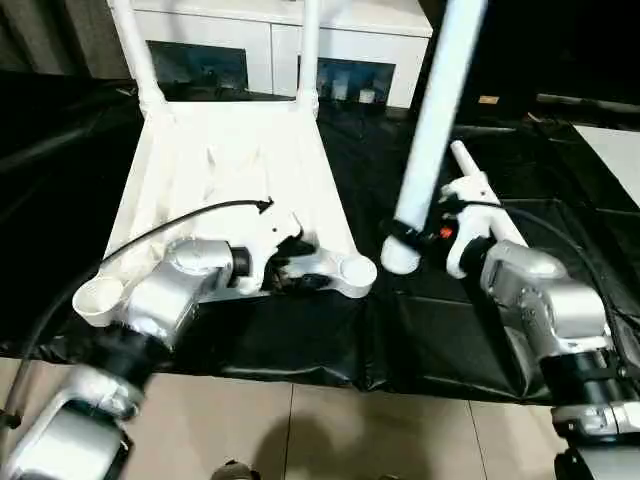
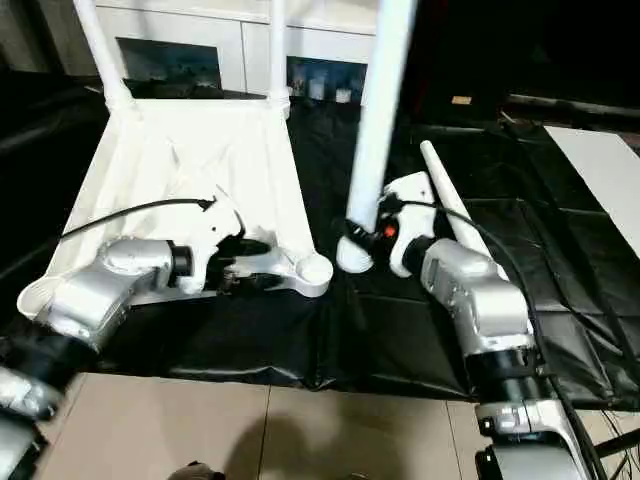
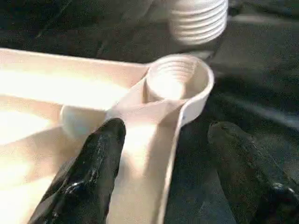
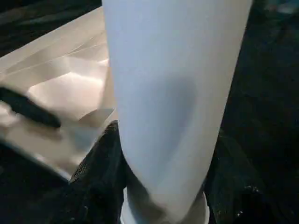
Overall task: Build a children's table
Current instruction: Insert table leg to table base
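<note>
A: How many legs do we count?

B: Four. Two legs stand upright in the far corner sockets of the tabletop, which lies ribbed side up on the black sheet. A third leg we hold in our right pincer, near-upright, threaded end down, just beside the tabletop's near right corner. The fourth leg lies flat on the sheet behind that pincer.

A: And the sockets?

B: Two empty ones on the near side: the near left socket and the near right socket.

A: Our pincers?

B: The right pincer is clenched around the third leg, a finger on either side. The left pincer is released; its fingers straddle the tabletop's edge by the near right socket, grasping nothing.
</note>
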